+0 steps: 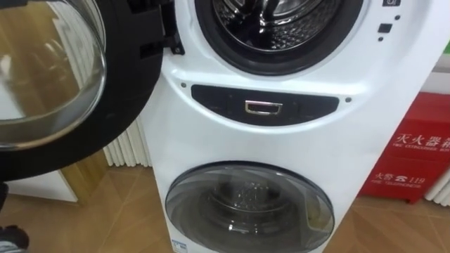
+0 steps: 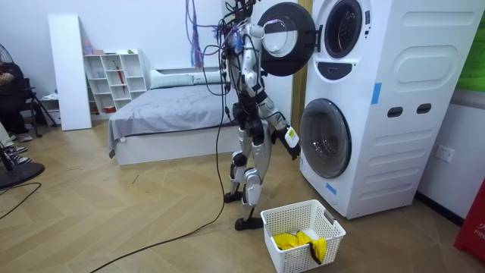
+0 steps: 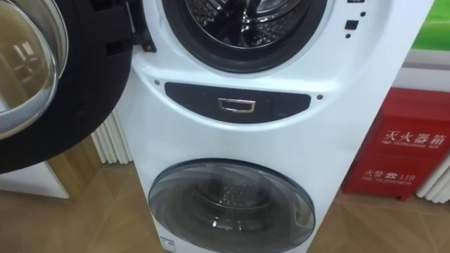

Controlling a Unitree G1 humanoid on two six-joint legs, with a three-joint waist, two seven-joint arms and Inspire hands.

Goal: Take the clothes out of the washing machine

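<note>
A tall white washing machine (image 2: 394, 114), two drums stacked one above the other, fills the room view's right. The humanoid robot stands upright on the wooden floor (image 2: 151, 220) right in front of it, facing the machine. Behind the robot, a grey-covered bed (image 2: 163, 114) lies against the far wall, with a white shelf unit (image 2: 114, 76) beside it. The upper door (image 1: 42, 77), a black ring around bulging glass, is swung wide open to the robot's left and shows the ribbed steel of the upper drum (image 1: 278, 21). The lower door (image 1: 249, 207) is shut, with its own drum dim behind the glass. Between the two openings sits a dark curved control panel (image 1: 264, 105) with a small chrome-framed rectangle at its middle. A red cabinet (image 1: 415, 154) stands on the floor just to the machine's right, and a white radiator (image 1: 130, 147) shows against the wall at its left. A white slatted laundry basket (image 2: 292, 206) rests on the floor near the robot's feet, just in front of the machine's base. The clothes (image 2: 299, 240) — a bundle of yellow fabric — lie inside it. The robot's right hand (image 2: 290, 137) hangs low at the end of a forearm held out toward the lower door, near the glass. At this distance it cannot be told how far its fingers are open, or whether it holds anything.
</note>
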